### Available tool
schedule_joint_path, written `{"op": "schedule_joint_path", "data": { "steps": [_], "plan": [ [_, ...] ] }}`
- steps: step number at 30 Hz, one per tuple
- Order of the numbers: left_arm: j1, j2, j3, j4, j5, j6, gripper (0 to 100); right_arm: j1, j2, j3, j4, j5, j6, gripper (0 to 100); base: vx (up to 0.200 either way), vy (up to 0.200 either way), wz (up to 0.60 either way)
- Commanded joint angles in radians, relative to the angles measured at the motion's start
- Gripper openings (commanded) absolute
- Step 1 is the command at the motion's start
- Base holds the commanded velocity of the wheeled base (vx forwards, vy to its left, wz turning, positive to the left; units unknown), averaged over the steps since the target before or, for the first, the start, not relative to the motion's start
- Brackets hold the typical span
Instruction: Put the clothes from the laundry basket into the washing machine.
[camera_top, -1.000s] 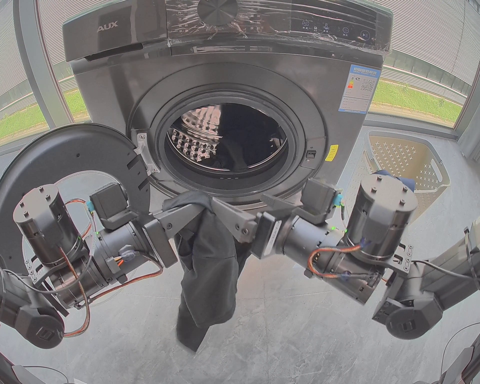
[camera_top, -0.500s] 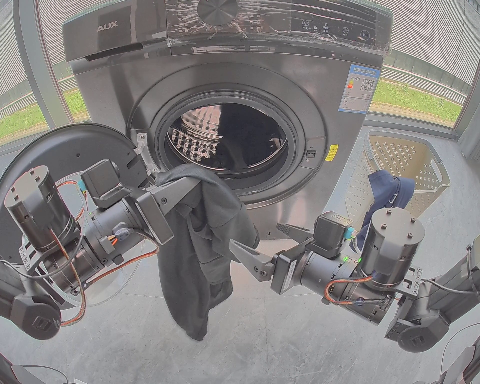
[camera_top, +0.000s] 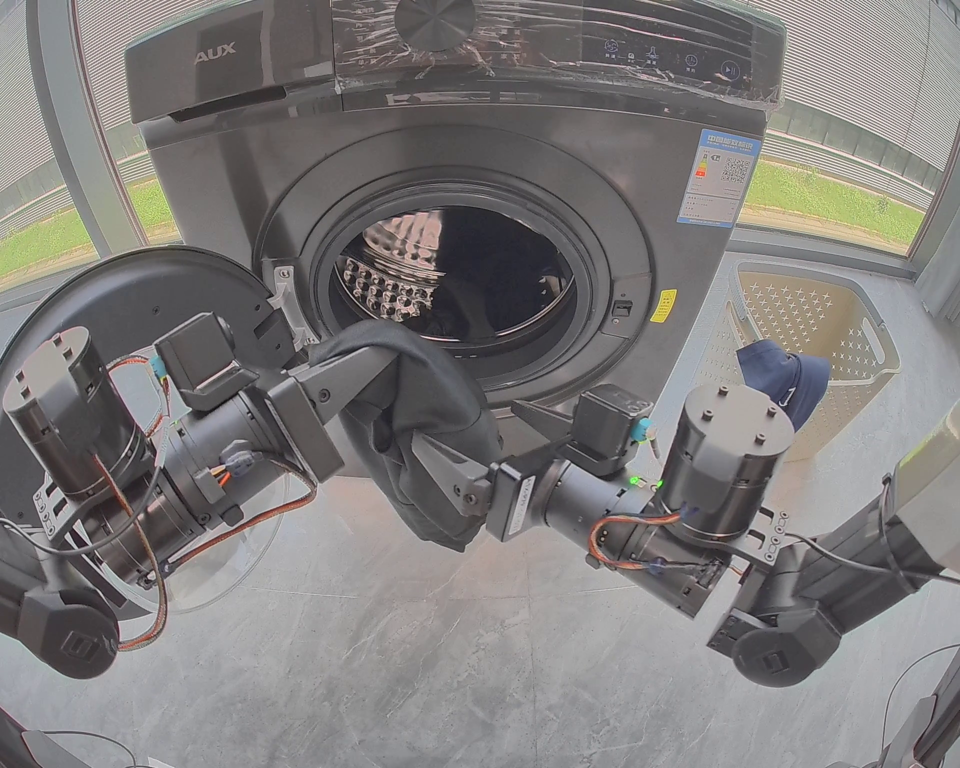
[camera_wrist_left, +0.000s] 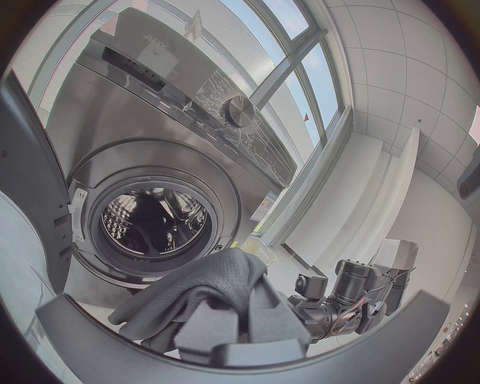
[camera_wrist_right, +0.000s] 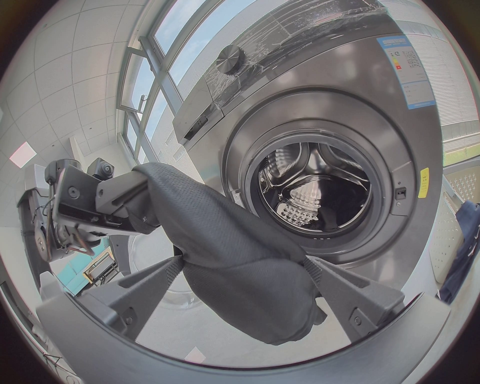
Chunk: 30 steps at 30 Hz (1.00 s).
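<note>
A dark grey garment (camera_top: 430, 410) hangs bunched just below the washing machine's open drum (camera_top: 455, 275). My left gripper (camera_top: 375, 365) is shut on its upper edge; the cloth (camera_wrist_left: 210, 285) drapes over that gripper's fingers. My right gripper (camera_top: 465, 425) is open and pushed in from below. In the right wrist view the bundle (camera_wrist_right: 225, 250) lies between its spread fingers (camera_wrist_right: 345, 295). A navy garment (camera_top: 785, 375) hangs over the rim of the beige laundry basket (camera_top: 860, 330) at the right of the machine.
The round machine door (camera_top: 130, 300) stands swung open at the left, behind my left arm. Some dark cloth lies inside the drum. Bare grey floor (camera_top: 400, 650) spreads in front of the machine. Windows run behind it.
The right gripper dropped low, then came back up under the garment and gathered its hanging tail into a bundle. The left gripper lifted its hold toward the drum.
</note>
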Motion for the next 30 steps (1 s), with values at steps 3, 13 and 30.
{"op": "schedule_joint_path", "data": {
  "steps": [3, 13, 30],
  "plan": [
    [0.000, -0.001, 0.002, -0.001, 0.000, 0.000, 0, -0.002, 0.118, -0.105, -0.003, 0.001, -0.006, 100, 0.000, 0.000, 0.00],
    [0.001, -0.012, 0.000, -0.001, 0.000, 0.000, 0, -0.104, 0.124, -0.094, -0.005, -0.011, -0.022, 100, 0.000, 0.000, 0.00],
    [0.032, -0.001, -0.014, -0.001, 0.017, -0.002, 0, -0.033, 0.043, 0.136, -0.006, 0.002, -0.044, 100, 0.000, 0.000, 0.00]
  ]
}}
